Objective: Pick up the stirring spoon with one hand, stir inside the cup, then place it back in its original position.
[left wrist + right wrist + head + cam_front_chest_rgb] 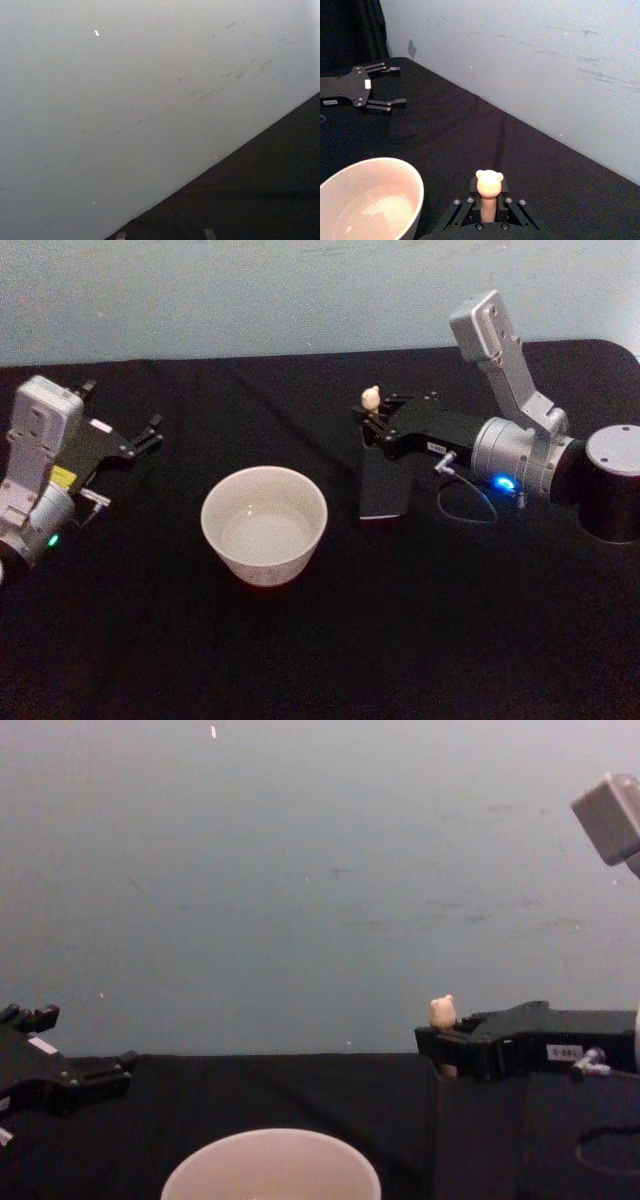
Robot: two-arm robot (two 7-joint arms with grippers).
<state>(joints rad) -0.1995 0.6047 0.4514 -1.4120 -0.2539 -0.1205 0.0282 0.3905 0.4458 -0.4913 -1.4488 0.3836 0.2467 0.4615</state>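
Right gripper [372,425]: positioned directly above the holder [385,490], to the right of the cup [264,523]. Its fingers [470,201] are drawn in narrow on either side of the spoon [489,186] and clamp the pale handle just below the knobbed top. Spoon: upright, with the knob projecting above the fingers; the neck and bowl are hidden by the holder's walls, so the bowl sits inside the holder. Holder: stands on the black table [300,660], near the cup but not touching it. Cup: upright, at the centre of the table between the two arms, with nothing in contact with its rim. Left gripper [150,435]: idle at the left side of the table, well apart from the cup, fingers spread wide and holding nothing.
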